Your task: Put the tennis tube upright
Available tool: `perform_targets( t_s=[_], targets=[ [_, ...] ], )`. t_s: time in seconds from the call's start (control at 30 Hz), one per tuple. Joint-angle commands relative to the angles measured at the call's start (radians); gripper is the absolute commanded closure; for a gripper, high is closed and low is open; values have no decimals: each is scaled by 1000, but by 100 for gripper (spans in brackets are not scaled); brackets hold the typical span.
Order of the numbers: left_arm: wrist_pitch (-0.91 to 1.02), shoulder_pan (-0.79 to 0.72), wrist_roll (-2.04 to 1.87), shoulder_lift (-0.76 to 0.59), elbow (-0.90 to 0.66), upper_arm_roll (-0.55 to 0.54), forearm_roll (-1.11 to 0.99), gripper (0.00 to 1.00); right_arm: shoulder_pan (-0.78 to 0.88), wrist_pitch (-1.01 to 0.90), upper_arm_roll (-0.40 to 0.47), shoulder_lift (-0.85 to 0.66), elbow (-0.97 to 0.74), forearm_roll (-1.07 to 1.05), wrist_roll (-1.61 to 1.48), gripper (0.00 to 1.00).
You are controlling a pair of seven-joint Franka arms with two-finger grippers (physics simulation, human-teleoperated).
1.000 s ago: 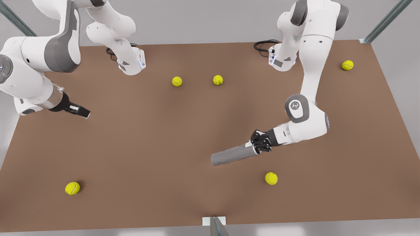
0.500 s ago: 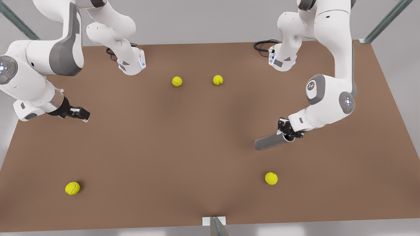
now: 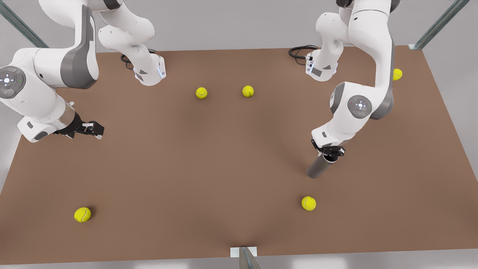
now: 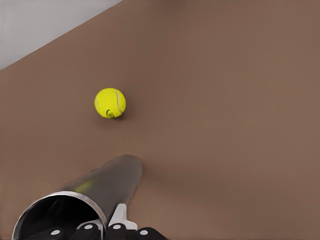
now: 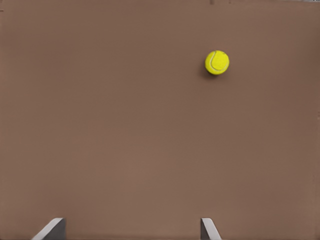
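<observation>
The tennis tube is a dark grey cylinder with a silvery rim, held steeply tilted over the table at the front view's right. My left gripper is shut on its upper, open end. The tube's lower end is at or just above the table surface. The left wrist view looks down along the tennis tube past my left gripper. My right gripper waits open and empty above the table's left side in the front view. In its own view, the right gripper has its two fingertips wide apart.
Several yellow tennis balls lie on the brown table: two at the back, one behind the left arm, one near the tube, one front left. Both arm bases stand at the back edge.
The left arm has carried the tube towards the front view's right and swung it from lying nearly flat to steeply tilted. The right gripper has shifted only slightly.
</observation>
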State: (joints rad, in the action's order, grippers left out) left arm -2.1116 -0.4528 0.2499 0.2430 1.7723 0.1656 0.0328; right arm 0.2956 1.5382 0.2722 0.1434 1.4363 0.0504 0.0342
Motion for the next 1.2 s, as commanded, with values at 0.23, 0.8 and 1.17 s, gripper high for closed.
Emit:
perform_targets(
  t_s=[0.23, 0.8, 1.17],
  targets=[
    [-39, 0, -201, 48, -1, -1, -16, 79, 5, 0, 1, -1, -2, 2, -108, 0],
    [306, -3, -260, 25, -221, -9, -16, 0, 5, 2, 1, 1, -10, 2, -112, 0],
    [590, 246, -284, -166, -343, -164, -119, 0, 4, 2, 2, -1, -10, 2, -112, 0]
  ],
)
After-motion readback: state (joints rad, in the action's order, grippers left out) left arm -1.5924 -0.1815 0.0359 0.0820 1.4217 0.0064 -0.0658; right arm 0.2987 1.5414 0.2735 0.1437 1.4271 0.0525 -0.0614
